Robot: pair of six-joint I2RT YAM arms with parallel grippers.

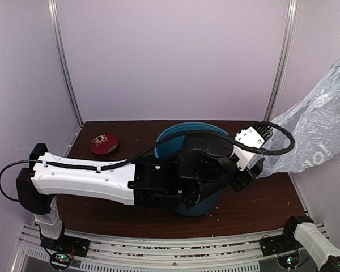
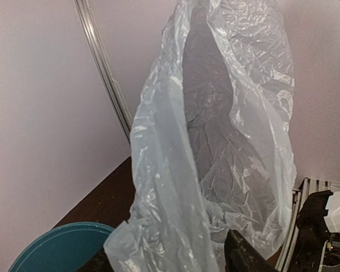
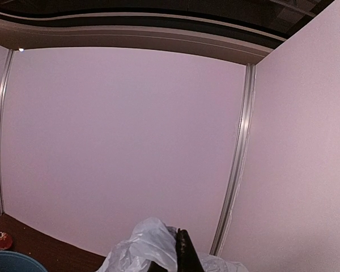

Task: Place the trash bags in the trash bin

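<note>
Top external view: holding trash bag (image 1: 311,130) taut, pinching it in left jaws low, right jaws high; hanging it beside trash bin (image 1: 165,141) beneath left jaws, not yet inside.

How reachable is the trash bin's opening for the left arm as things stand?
Probably yes: the left tool sits just right of the trash bin, holding the trash bag; only the left arm itself crosses the opening.
</note>
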